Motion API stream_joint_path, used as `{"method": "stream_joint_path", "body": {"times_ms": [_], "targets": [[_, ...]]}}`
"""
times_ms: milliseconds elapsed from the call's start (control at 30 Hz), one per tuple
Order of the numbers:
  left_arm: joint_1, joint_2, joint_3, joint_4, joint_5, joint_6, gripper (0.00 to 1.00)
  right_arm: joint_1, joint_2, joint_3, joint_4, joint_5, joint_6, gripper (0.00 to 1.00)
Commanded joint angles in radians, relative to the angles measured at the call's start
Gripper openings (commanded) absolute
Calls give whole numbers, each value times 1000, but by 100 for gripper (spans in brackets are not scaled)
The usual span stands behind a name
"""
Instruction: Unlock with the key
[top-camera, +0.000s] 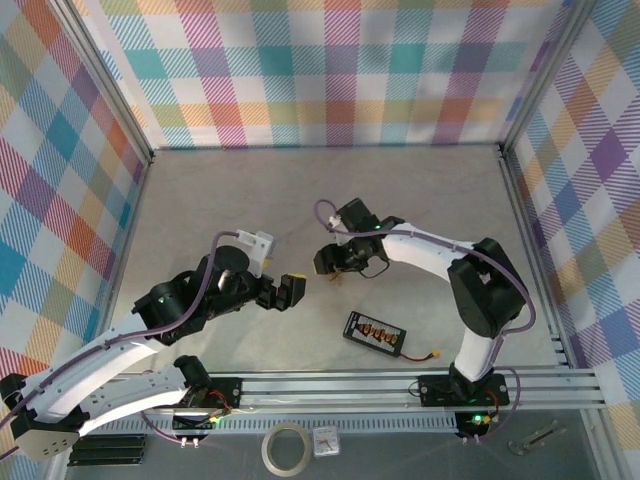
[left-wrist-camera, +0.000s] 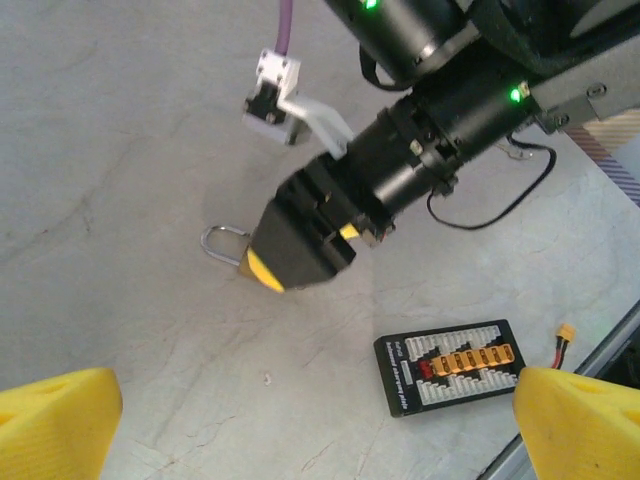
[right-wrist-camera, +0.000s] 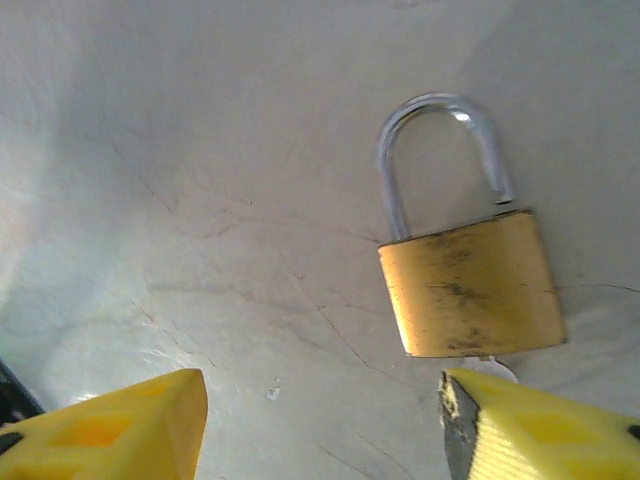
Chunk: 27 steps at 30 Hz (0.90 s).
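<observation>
Right wrist, padlock (right-wrist-camera: 470, 285), key (right-wrist-camera: 490, 368) mostly hidden by right end effector (right-wrist-camera: 320, 392)

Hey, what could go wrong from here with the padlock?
1. The open right claw sits right at the key; pulling away could snag it and drag the padlock.
2. The shackle looks only just popped, so a bump might click it shut.

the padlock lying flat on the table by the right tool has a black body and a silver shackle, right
No: the padlock body is brass-coloured, not black, as the right wrist view shows. It does lie flat on the table by the right tool, with a silver shackle.
</observation>
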Motion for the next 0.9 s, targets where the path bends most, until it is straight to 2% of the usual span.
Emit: {"method": "stream_joint_path", "body": {"times_ms": [0, 100, 300, 567, 700, 867], "targets": [[13, -6, -16, -3, -32, -10, 100, 18, 69, 46, -82, 149, -125, 66], [16, -23, -16, -19, -40, -8, 100, 35, 125, 95, -123, 236, -196, 67], [24, -64, -48, -15, -49, -16, 100, 46, 180, 138, -145, 298, -264, 68], [30, -66, -59, -8, -42, -23, 100, 60, 196, 141, -120, 314, -300, 69], [35, -63, -66, -2, -37, -22, 100, 61, 222, 161, -126, 283, -322, 69], [36, -67, -76, 2, -35, -29, 100, 61, 238, 159, -131, 282, -318, 63]]}}
